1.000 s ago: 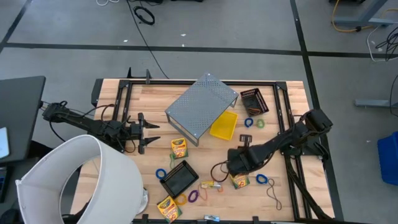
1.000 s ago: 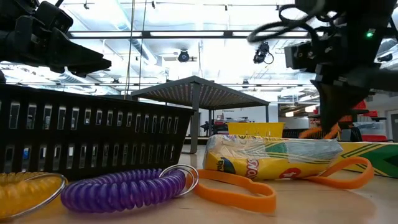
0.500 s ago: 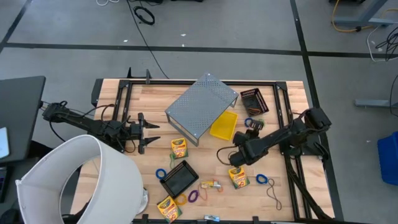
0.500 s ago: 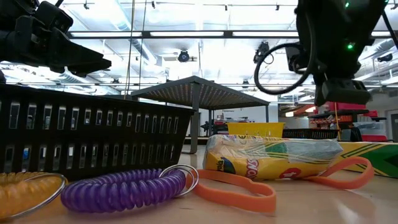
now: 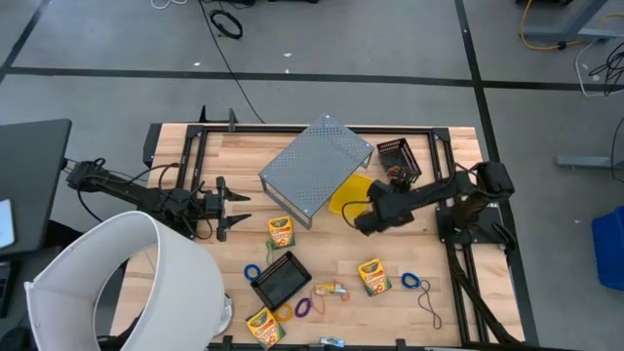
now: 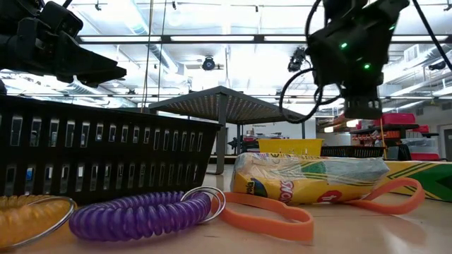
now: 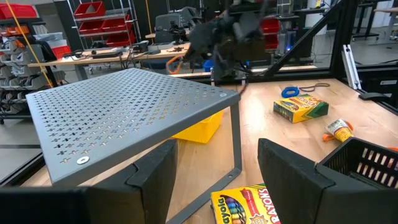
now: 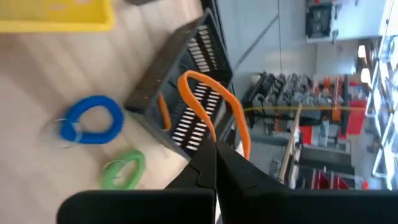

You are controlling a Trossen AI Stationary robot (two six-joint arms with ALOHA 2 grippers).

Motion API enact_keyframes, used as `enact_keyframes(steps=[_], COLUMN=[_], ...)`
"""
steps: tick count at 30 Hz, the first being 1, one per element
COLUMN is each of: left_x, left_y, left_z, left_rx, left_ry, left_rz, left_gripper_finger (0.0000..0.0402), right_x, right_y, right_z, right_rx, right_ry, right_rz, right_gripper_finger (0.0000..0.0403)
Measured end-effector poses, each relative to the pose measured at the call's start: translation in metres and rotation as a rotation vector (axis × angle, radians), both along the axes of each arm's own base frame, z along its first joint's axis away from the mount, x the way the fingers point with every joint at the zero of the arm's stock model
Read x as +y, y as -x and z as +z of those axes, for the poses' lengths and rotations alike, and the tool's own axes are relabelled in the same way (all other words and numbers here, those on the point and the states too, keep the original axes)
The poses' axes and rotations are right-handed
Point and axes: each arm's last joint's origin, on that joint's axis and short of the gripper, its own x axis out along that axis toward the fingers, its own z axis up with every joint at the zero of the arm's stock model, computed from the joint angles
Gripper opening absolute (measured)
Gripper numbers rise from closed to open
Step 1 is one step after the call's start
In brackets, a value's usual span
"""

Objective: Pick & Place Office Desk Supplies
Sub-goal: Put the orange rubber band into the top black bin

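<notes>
My right gripper (image 8: 216, 148) is shut on a thin orange elastic loop (image 8: 231, 106) above the table's far right, in front of a small black basket (image 5: 398, 156). In the high view the loop (image 5: 395, 175) shows beside the dark arm. A blue coil loop (image 8: 92, 124) and a green one (image 8: 123, 169) lie flat on the wood below. Crayon boxes (image 5: 373, 276) (image 5: 281, 231) (image 5: 263, 325) and a multicoloured packet (image 5: 331, 290) lie flat nearer the front. My left gripper (image 5: 234, 207) waits open and level at the left, touching nothing. My right gripper pinches one spot of the orange loop's band (image 8: 213, 138) between its two fingertips. The fingers slant down toward the table's far right. The rest of the loop stands out past the fingertips as an open bow, lifted clear of the table.
A grey perforated stand (image 5: 317, 166) sits at the far middle, with a yellow tray (image 5: 351, 198) at its right side. A black tray (image 5: 282, 280) lies near the front. A big white cylinder (image 5: 127, 283) fills the near left. More loops (image 5: 410, 281) (image 5: 253, 272) (image 5: 303, 306) are scattered about.
My right gripper has swung from beside the near-right crayon box toward the table's far edge, rising a little and turning toward the small black basket. It stays shut on the orange loop, which has come along clear of the table.
</notes>
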Motion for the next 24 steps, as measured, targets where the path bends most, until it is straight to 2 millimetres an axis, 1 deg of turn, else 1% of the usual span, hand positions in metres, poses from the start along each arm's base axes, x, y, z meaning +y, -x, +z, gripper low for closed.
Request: enact_keyframes(steps=[7, 14, 24], left_x=[0.0, 0.0, 0.0], left_y=[0.0, 0.0, 0.0], left_z=[0.0, 0.0, 0.0], left_rx=[0.0, 0.0, 0.0], left_ry=[0.0, 0.0, 0.0], left_rz=[0.0, 0.0, 0.0], left_gripper_finger=[0.0227, 0.0227, 0.0227], right_x=[-0.031, -0.053, -0.077], right_y=[0.0, 0.001, -0.002], right_z=[0.0, -0.001, -0.008], right_rx=[0.049, 0.085, 0.094], right_ry=[0.003, -0.017, -0.168], right_rz=[-0.075, -0.113, -0.139], right_gripper_finger=[0.0, 0.0, 0.0])
